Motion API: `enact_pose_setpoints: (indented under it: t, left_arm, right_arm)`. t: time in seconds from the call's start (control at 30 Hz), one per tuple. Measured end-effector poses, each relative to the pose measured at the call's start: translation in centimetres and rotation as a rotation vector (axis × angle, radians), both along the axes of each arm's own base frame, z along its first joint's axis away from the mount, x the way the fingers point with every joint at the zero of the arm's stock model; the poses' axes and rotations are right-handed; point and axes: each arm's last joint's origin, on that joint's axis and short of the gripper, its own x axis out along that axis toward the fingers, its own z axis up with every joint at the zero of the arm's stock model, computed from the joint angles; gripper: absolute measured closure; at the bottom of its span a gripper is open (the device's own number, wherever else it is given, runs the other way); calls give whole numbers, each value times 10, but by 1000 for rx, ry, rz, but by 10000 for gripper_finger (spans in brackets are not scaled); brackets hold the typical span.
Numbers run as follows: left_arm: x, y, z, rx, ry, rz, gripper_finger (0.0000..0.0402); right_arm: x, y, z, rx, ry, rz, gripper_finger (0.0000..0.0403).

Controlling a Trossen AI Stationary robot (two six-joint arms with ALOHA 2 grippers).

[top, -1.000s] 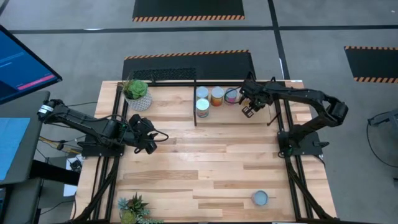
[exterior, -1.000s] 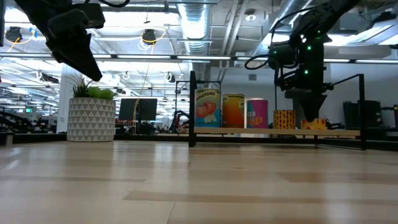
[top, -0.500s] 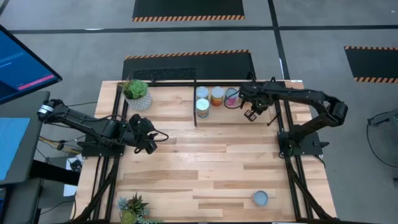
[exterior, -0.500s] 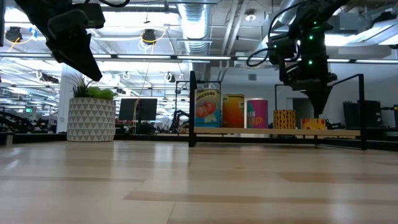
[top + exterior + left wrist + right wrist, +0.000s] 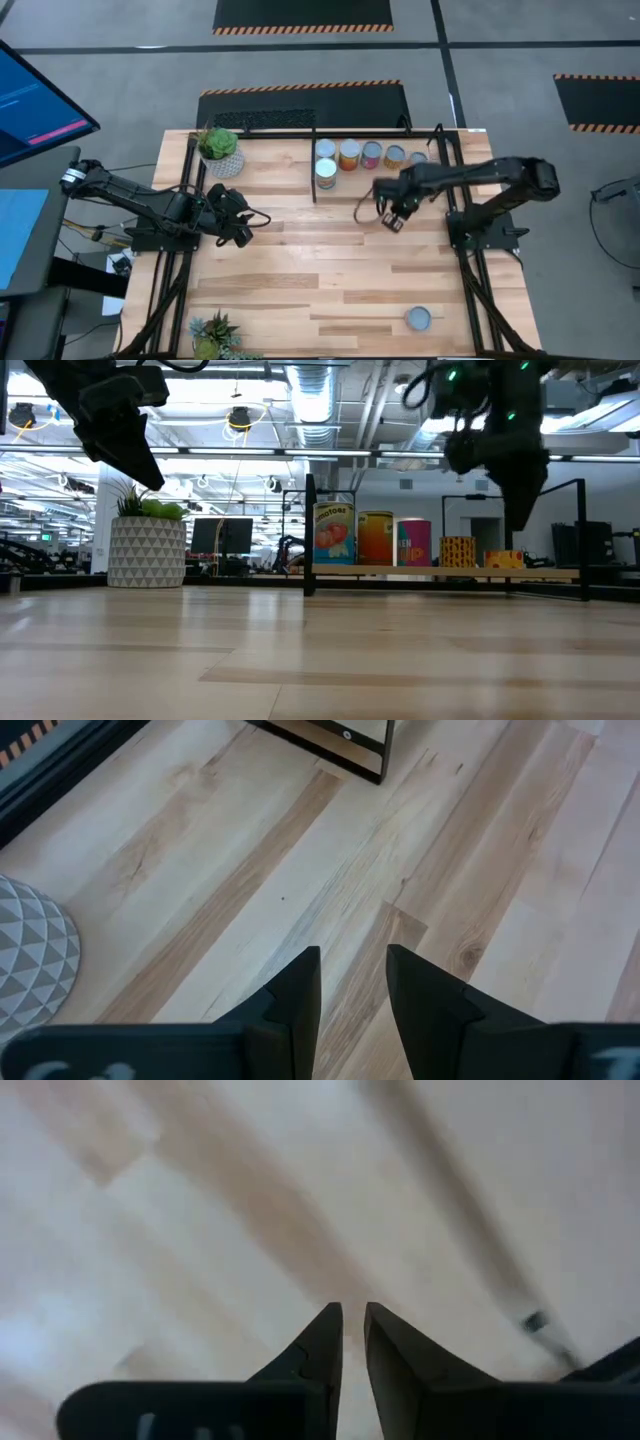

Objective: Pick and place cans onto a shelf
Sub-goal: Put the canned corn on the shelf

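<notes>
Several cans stand upright in the shelf (image 5: pixel 350 186) at the table's far side: a row of five (image 5: pixel 372 153) along its back and one (image 5: pixel 326 172) in front at the left end. The low view shows them on the shelf board (image 5: pixel 440 573). One more can (image 5: pixel 419 318) stands alone near the table's near right corner. My right gripper (image 5: pixel 390 216) hangs above the bare table just in front of the shelf, its fingers nearly together (image 5: pixel 352 1320), holding nothing. My left gripper (image 5: pixel 240 228) waits at the table's left, slightly open (image 5: pixel 352 960) and empty.
A potted plant in a white patterned pot (image 5: pixel 220 146) stands at the far left, beside the shelf's left rod. A second small plant (image 5: pixel 212 336) is at the near left corner. Bare wood lies across the table's middle.
My right gripper has drawn back from the shelf's right part toward the table's near edge and a little toward the left, rising as it went. The two cans it stood over now show in the high view. The cans have not moved.
</notes>
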Motion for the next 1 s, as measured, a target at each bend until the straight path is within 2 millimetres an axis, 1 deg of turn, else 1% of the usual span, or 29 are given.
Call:
enact_pose_setpoints:
  t: [0.17,0.3,0.37,0.5,0.63,0.73,0.8,0.87,1.0]
  left_arm:
    - [0,0,0,-8,-5,8,297]
    - [0,0,0,-9,-4,8,297]
    - [0,0,0,-9,-4,8,297]
    - [0,0,0,-6,-2,4,297]
    - [0,0,0,-6,-2,4,297]
    - [0,0,0,-6,-2,4,297]
    - [0,0,0,-6,-2,4,297]
    - [0,0,0,-6,-2,3,297]
    - [0,0,0,-7,-3,3,297]
  right_arm:
    - [1,58,0,109,-15,64,331]
    - [-11,109,0,173,0,37,331]
    - [-19,132,0,187,-1,2,331]
    - [-40,174,1,225,-13,-129,331]
    - [-56,212,3,336,-74,-250,331]
    - [-66,233,5,406,-126,-328,328]
    - [-72,242,4,420,-136,-366,322]
    - [-79,247,4,418,-140,-389,313]
    - [-86,248,0,392,-153,-438,286]
